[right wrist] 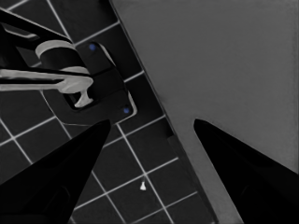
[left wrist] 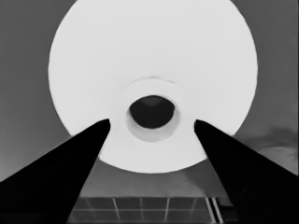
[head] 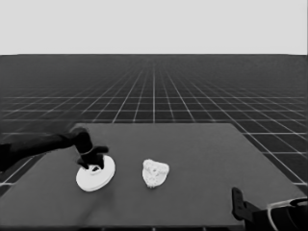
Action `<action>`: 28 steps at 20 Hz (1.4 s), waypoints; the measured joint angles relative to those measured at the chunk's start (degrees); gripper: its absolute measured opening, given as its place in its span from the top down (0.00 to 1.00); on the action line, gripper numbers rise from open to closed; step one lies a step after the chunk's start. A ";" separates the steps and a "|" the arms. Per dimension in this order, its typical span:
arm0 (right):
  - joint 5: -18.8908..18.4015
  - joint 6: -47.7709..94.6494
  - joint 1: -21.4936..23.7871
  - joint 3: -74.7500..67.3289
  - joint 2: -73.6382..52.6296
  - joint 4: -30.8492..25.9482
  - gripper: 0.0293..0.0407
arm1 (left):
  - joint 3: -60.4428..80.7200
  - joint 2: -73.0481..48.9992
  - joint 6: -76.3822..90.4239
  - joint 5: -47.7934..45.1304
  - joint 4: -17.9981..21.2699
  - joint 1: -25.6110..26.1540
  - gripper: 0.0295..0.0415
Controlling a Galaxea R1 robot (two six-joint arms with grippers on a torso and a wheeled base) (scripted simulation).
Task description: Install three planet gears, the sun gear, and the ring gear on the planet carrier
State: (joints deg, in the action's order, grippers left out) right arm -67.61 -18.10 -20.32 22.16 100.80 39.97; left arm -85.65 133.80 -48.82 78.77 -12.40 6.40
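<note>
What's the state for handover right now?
Left claw: open, low over the larger round part at the table's left, fingers either side of its centre hole; not gripped.
Right claw: open, parked off the near right corner.
Smaller round part: mid-table, with a lumpy cluster on it that looks like the gears; count unclear.
Done: gears apparently placed.
Left: grip the larger round part and set it on top.
</note>
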 joint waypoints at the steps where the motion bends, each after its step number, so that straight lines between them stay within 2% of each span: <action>1: 0.00 0.00 0.00 0.00 0.00 0.00 0.19 | -0.58 0.27 0.18 -0.42 -0.32 0.53 0.25; 6: 0.00 0.00 0.00 0.00 0.00 0.00 0.19 | -1.35 0.63 0.43 -0.99 -0.74 1.16 0.25; 7: 0.00 0.00 0.00 0.00 0.00 0.00 0.19 | -1.37 0.64 0.43 -1.01 -0.75 1.18 0.55; 16: 0.00 0.00 0.00 0.00 0.00 0.00 0.19 | -1.40 0.65 0.44 -1.02 -0.75 1.17 0.56; 17: 0.00 0.00 0.00 0.00 0.00 0.00 0.19 | 2.49 -1.16 -0.87 2.38 2.23 -2.54 0.56; 19: 0.00 0.00 0.00 0.00 0.00 0.00 0.19 | 4.61 -2.25 -1.51 5.43 5.69 -7.79 0.56; 26: 0.00 0.00 0.00 0.00 0.00 0.00 0.19 | 4.85 -2.39 -1.53 6.96 7.65 -10.24 0.56; 27: 0.00 0.00 0.00 0.00 0.00 0.00 0.19 | 10.04 4.37 -20.90 8.35 5.43 -9.49 0.56; 28: 0.00 0.00 0.00 0.00 0.00 0.00 0.19 | 8.82 18.59 -30.24 9.39 4.62 -8.93 0.56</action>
State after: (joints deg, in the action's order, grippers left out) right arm -67.61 -18.10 -20.32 22.16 100.80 39.97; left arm -76.84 152.39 -79.06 88.16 -7.79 -2.53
